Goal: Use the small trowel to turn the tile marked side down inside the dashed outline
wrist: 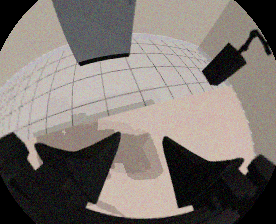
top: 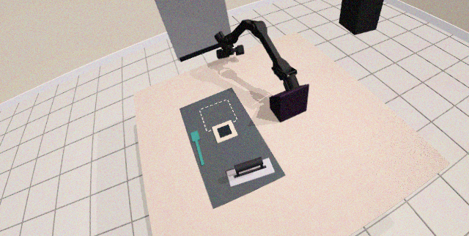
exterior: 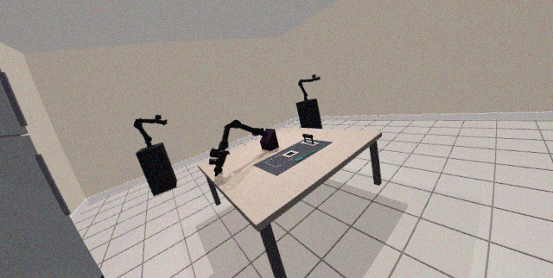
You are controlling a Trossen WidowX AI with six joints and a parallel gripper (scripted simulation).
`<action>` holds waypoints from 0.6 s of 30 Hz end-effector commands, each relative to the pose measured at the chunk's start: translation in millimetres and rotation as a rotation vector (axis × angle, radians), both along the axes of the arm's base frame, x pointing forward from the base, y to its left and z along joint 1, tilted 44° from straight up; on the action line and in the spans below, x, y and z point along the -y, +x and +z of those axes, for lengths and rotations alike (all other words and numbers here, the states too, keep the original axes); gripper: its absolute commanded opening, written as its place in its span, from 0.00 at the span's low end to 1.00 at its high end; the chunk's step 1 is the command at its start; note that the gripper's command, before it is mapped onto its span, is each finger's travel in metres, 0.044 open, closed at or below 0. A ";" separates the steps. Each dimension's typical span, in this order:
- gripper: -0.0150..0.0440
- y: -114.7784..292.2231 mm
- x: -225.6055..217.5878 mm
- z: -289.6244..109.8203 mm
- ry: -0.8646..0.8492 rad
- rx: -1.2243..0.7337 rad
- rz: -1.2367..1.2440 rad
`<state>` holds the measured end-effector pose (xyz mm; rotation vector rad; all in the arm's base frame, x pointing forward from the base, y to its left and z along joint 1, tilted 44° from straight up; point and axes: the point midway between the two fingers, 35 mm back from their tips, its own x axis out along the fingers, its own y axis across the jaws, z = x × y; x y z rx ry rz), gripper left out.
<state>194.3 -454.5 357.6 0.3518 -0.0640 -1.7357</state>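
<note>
The tile (top: pixel 215 137) (exterior: pixel 285 154) lies flat on the dark grey mat (top: pixel 220 192) (exterior: pixel 276 171), its dark square mark facing up. It overlaps the near edge of the dashed outline (top: pixel 200 113), mostly outside it. A small teal tool (top: pixel 198 152) (exterior: pixel 305 156) with a square blade and a thin handle lies flat along the mat's left side in the top view. My gripper (top: pixel 231 53) (exterior: pixel 218 173) (wrist: pixel 142 137) is open and empty, pointing down over the table's far edge in the top view, well away from the mat.
The small trowel, a pale plate (top: pixel 234 181) (exterior: pixel 314 143) with a raised dark handle, lies at the mat's near end in the top view. The arm's dark base block (top: pixel 289 104) (exterior: pixel 269 140) stands beside the mat. A grey cabinet (top: pixel 194 12) (wrist: pixel 96 30) stands beyond the table.
</note>
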 end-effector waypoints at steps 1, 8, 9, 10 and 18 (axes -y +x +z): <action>0.71 46.7 -14.2 -12.6 0.037 -0.032 0.108; 0.71 139.3 -58.9 -47.6 0.120 -0.103 0.321; 0.71 151.7 -67.1 -52.7 0.131 -0.114 0.351; 0.71 161.9 -75.0 -59.7 0.148 -0.120 0.380; 0.71 232.7 -148.7 -117.4 0.294 -0.182 0.589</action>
